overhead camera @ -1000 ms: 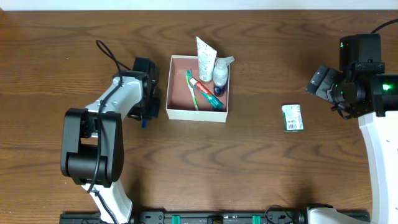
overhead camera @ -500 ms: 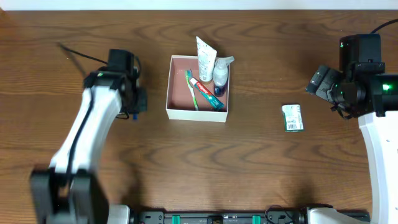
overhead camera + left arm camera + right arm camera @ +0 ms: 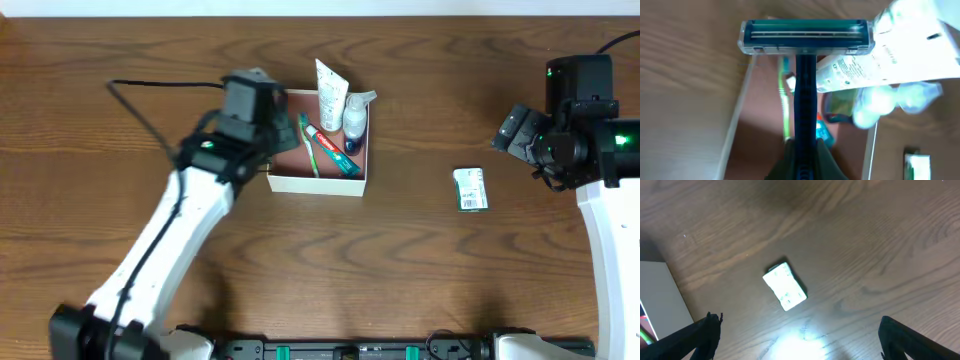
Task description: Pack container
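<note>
The container (image 3: pixel 315 182) is a square shallow box with white walls and a dusty-pink inside. It holds a white tube (image 3: pixel 329 95), a green toothbrush (image 3: pixel 309 145), toothpaste (image 3: pixel 335 152) and a small bottle (image 3: pixel 355 120). My left gripper (image 3: pixel 255 110) hovers over the box's left edge. In the left wrist view it (image 3: pixel 804 145) is shut on a blue-handled razor (image 3: pixel 805 42), held above the pink floor (image 3: pixel 760 125). My right gripper (image 3: pixel 515 130) is open and empty at the far right, its fingers wide apart (image 3: pixel 800 335).
A small green-and-white packet (image 3: pixel 470 189) lies on the wooden table right of the box, below my right gripper (image 3: pixel 785 286); it also shows in the left wrist view (image 3: pixel 916 167). The box's corner shows at the left of the right wrist view (image 3: pixel 657 295).
My left arm has swung right from the table left of the box to over the box's left edge, carrying the razor. The right arm has not moved.
</note>
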Controlling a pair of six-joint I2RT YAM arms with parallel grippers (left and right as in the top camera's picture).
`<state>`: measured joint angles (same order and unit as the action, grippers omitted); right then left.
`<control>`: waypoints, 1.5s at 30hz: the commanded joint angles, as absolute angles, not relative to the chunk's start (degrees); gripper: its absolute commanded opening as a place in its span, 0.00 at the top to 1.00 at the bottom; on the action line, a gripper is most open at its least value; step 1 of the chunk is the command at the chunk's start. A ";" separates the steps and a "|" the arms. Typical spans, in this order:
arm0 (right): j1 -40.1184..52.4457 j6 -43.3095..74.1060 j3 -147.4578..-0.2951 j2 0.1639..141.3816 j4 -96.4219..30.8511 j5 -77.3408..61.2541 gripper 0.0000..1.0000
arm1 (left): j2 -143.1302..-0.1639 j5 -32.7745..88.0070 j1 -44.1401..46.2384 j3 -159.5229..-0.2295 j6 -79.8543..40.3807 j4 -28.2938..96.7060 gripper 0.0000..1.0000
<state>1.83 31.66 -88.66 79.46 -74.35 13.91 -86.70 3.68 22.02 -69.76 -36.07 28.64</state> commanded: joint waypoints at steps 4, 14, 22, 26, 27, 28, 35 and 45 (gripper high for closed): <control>1.45 32.56 -88.82 79.50 -74.41 14.33 0.01 | -94.61 0.58 24.64 -68.71 -45.67 24.03 0.94; 1.45 32.56 -88.82 79.50 -74.41 14.33 0.01 | -95.55 3.75 24.01 -68.93 -46.15 23.83 0.52; 1.45 33.19 -88.82 79.50 -70.59 14.55 0.01 | -81.49 12.93 20.99 -69.08 -39.51 25.47 0.41; 1.50 33.41 -88.82 79.50 -67.48 12.43 0.01 | -72.55 11.40 17.41 -69.08 -31.24 34.15 0.41; 1.50 32.82 -88.82 79.50 -66.43 10.66 0.01 | -70.48 9.41 15.90 -69.08 -30.17 37.60 0.37; 1.52 31.68 -88.82 79.50 -65.91 8.60 0.01 | -68.60 6.61 14.13 -69.08 -29.98 41.21 0.33; 4.73 22.33 -88.29 84.88 -64.88 0.93 0.03 | -61.10 -6.35 -0.25 -69.08 -29.98 57.01 0.04; 3.88 21.69 -88.20 105.36 -65.82 8.97 0.05 | -61.08 -6.31 -6.79 -69.06 -30.00 60.84 0.02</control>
<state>5.10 22.90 -88.64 101.86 -65.19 5.87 -60.75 -4.97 -6.42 -69.10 -31.03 60.47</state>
